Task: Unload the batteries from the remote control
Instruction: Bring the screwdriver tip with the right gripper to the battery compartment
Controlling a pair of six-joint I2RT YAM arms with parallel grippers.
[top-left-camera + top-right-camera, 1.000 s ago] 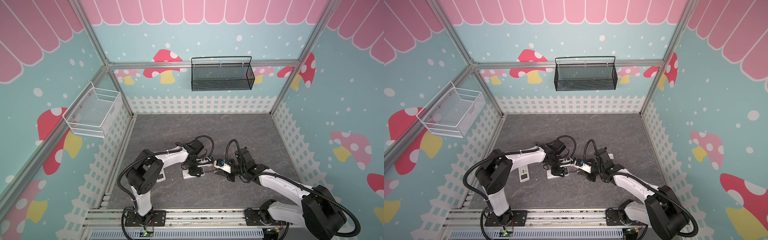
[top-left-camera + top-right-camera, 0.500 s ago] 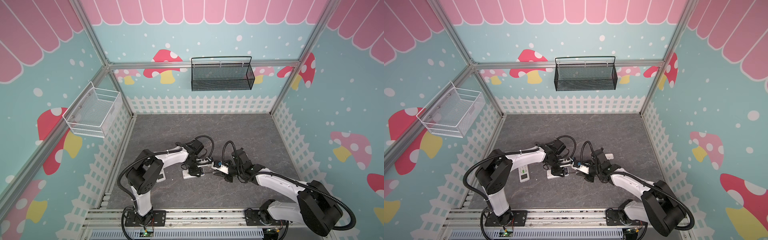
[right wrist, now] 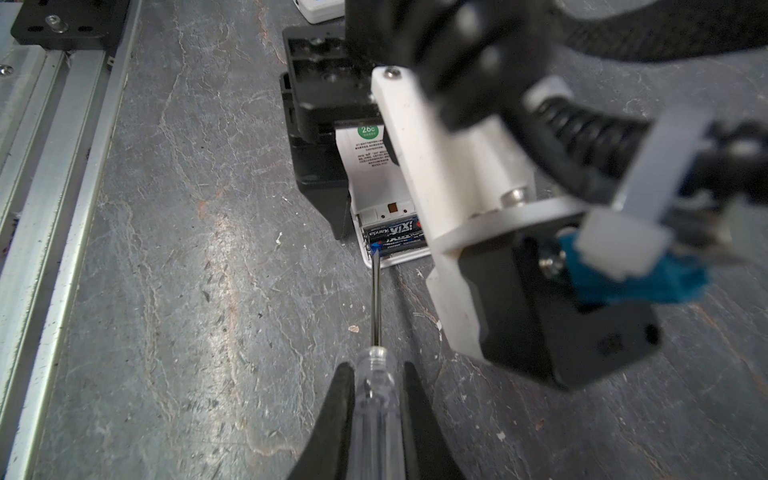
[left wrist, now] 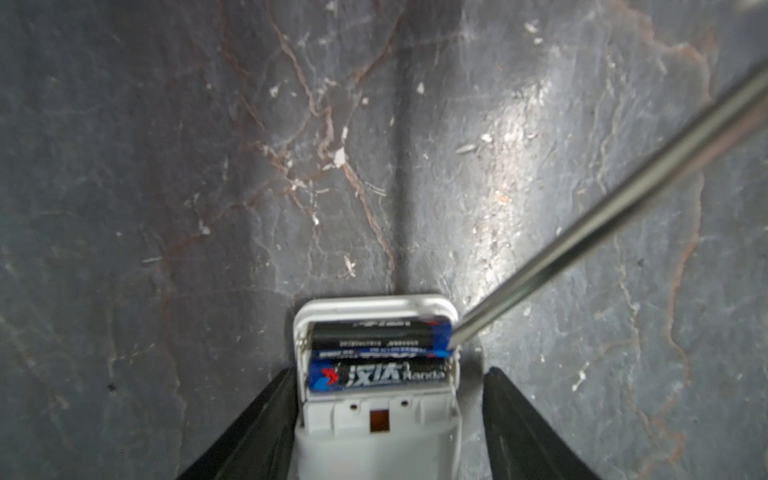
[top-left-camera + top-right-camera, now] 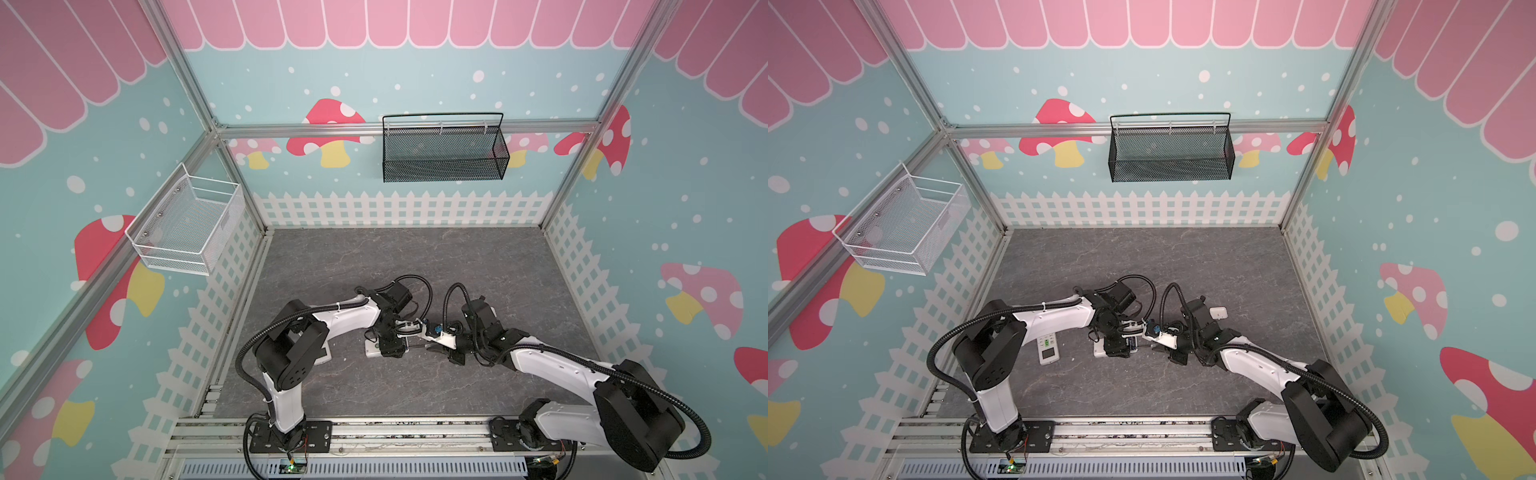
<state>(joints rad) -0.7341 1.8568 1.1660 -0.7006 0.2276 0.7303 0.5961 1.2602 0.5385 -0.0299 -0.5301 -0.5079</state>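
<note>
In both top views the near middle of the grey table [image 5: 415, 257] is crowded by the two arms, so the work there is hard to make out. The remote [image 4: 374, 440] is straddled by the left gripper [image 4: 388, 374], which is released, a gap being seen at one finger; the remote's lower body is cut off. The far end of a second remote [image 5: 1047, 350], at nine o'clock of it, is covered by the left arm. The screwdriver [image 3: 375, 299] is grasped at its clear handle by the right gripper [image 3: 375, 368] and aimed in from three o'clock. A small white cover [image 5: 1218, 312] at two o'clock is in full view from the top right. The batteries [image 4: 378, 357], two dark ones, are seated in the uncovered compartment, with the blade tip set against one end.
</note>
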